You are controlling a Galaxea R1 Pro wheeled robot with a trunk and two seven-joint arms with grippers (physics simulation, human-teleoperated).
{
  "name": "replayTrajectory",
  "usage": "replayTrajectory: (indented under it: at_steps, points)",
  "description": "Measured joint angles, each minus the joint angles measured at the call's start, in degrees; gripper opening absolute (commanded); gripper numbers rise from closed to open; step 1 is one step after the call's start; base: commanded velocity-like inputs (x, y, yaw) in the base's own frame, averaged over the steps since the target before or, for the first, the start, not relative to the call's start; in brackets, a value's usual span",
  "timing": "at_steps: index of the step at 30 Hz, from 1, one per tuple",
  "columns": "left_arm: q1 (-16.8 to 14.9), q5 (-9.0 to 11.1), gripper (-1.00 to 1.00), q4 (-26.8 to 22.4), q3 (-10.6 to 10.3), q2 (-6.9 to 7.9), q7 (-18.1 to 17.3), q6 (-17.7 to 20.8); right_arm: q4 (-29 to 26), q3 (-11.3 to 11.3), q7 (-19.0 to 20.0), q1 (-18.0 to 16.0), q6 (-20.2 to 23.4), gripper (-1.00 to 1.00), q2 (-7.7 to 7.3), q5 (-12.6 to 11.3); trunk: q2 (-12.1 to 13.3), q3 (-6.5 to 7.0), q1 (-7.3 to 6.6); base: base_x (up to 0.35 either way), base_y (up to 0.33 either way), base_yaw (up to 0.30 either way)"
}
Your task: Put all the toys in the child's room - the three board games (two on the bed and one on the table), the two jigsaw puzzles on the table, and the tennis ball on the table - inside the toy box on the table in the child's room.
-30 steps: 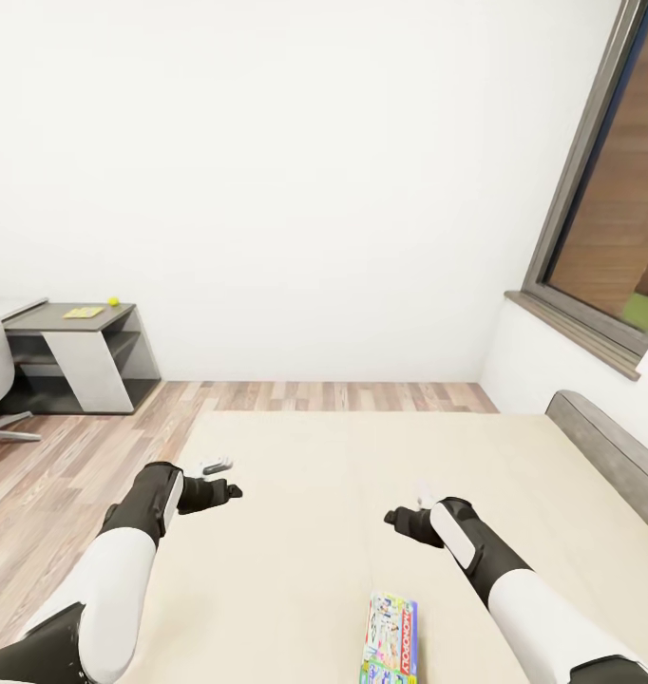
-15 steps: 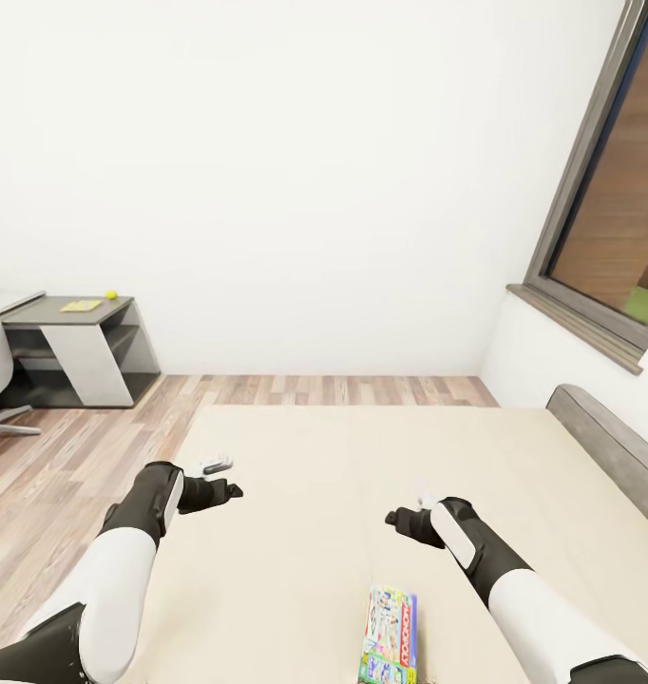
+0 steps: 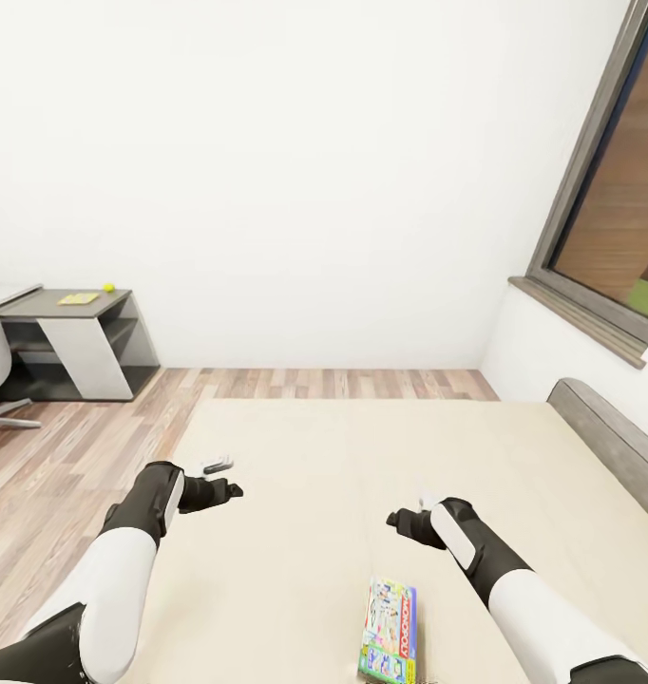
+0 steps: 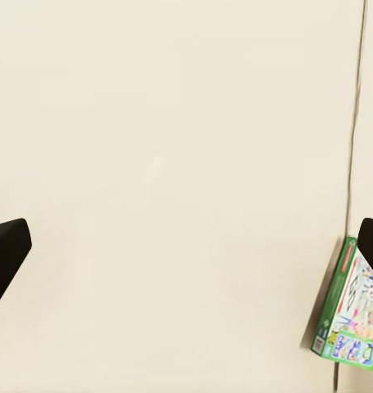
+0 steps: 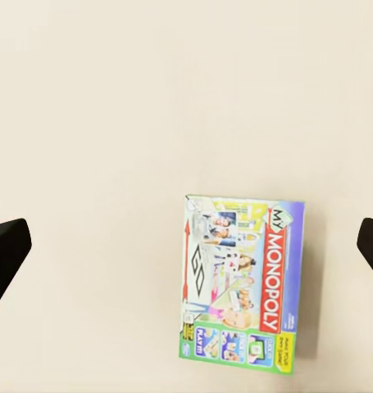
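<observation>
Head view shows the whole scene sliding slightly since a second ago, so the camera moves, not the things. The green-blue Monopoly board game box [image 3: 390, 635] lies on the beige bed [image 3: 343, 475] between the empty, open left end effector [image 3: 219, 480] and open right end effector [image 3: 407, 513]; the dark grey desk [image 3: 72, 332] sits far beyond the bed.

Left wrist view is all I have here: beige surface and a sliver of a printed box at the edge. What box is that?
Observer: The right wrist view shows its whole face: a Monopoly box lying flat on the bed.
Operator: Is either gripper holding it?
Observer: No. In the head view the right gripper and left gripper hover open above the mattress, apart from the box.
Operator: Anything else of the task in sight?
Observer: In the head view a tennis ball and a flat yellow item sit on the dark grey desk section across the room.
</observation>
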Motion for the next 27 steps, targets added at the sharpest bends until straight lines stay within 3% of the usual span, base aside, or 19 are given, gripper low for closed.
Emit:
replayTrajectory:
  at_steps: [10, 27]
  points:
    - [0.0, -0.07, 1.0, 0.0, -0.09, -0.23, 0.11, -0.11, 0.19, 0.0, -2.43, 0.04, -0.07, 1.0, 0.0, 0.01, 0.0, -0.95, 0.0, 0.0, 0.0, 0.0]
    - [0.0, -0.09, 1.0, 0.0, -0.09, -0.28, 0.16, -0.2, 0.27, 0.08, -2.6, 0.04, 0.23, 1.0, 0.24, 0.14, -0.01, -2.56, 0.0, 0.0, 0.0, 0.0]
